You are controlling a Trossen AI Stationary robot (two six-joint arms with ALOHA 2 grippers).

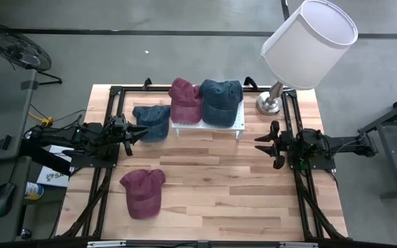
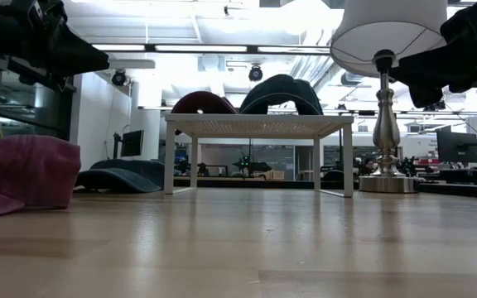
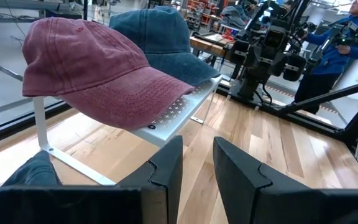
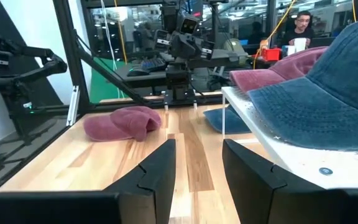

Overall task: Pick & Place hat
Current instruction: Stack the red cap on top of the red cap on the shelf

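A white rack (image 1: 207,125) at the far middle carries a maroon hat (image 1: 185,100) and a blue hat (image 1: 221,100), each resting crown up on its top. A second blue hat (image 1: 151,122) lies on the table left of the rack. A second maroon hat (image 1: 143,192) lies near the front left. My left gripper (image 3: 197,168) hovers open at the left side, pointing level toward the rack, just beside the blue hat on the table. My right gripper (image 4: 197,168) hovers open at the right side, pointing level toward the table's left.
A table lamp (image 1: 302,48) with a white shade stands at the far right corner, its base (image 1: 270,103) beside the rack. Bare wood lies between the two arms and along the near edge. A person (image 3: 347,37) stands beyond the table's right side.
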